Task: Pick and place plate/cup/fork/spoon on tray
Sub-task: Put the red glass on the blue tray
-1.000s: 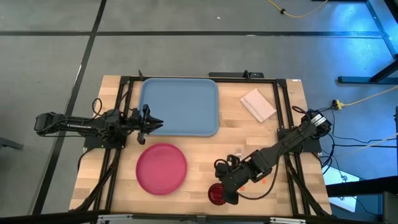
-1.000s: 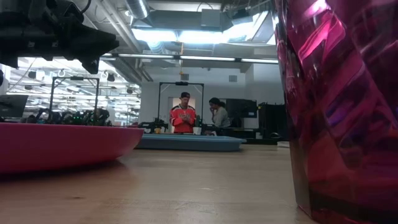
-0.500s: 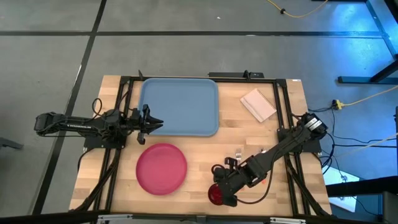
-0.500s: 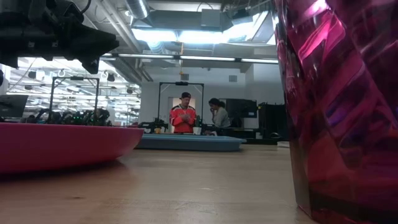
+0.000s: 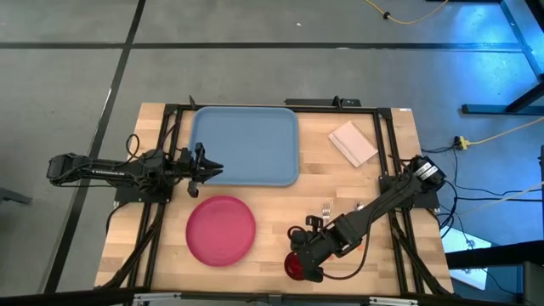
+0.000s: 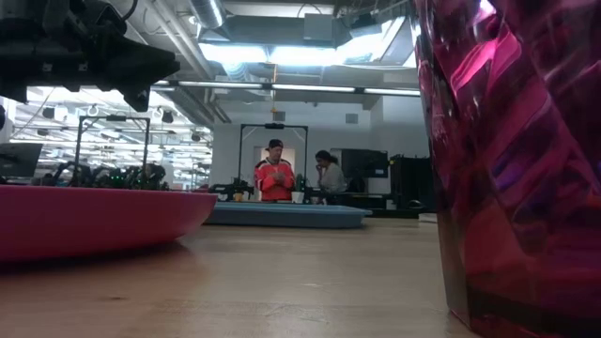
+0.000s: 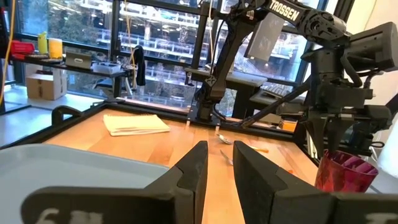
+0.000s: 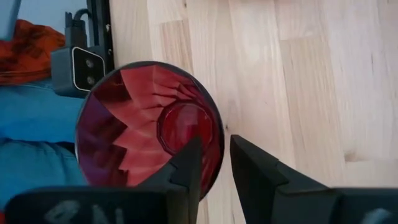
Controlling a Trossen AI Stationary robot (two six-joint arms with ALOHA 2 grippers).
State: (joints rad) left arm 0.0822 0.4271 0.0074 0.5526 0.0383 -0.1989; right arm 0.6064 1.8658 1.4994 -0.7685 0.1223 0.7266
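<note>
Wooden tabletop (image 5: 280, 204) carries the cup (image 5: 295, 267) at its near edge, well apart from the tray (image 5: 245, 144). The right gripper (image 8: 214, 163) is held over its rim, fingers slightly spread astride the wall; they should be lowered straight, then closed. The left gripper (image 7: 217, 163) waits beside the tray, fingers slightly spread. The rim straddle is shown only by the right wrist view.

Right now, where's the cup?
In the high view, the cup stands on the table's near edge, right of the plate, well short of the tray. The right hand is directly over it, one finger inside the rim.
</note>
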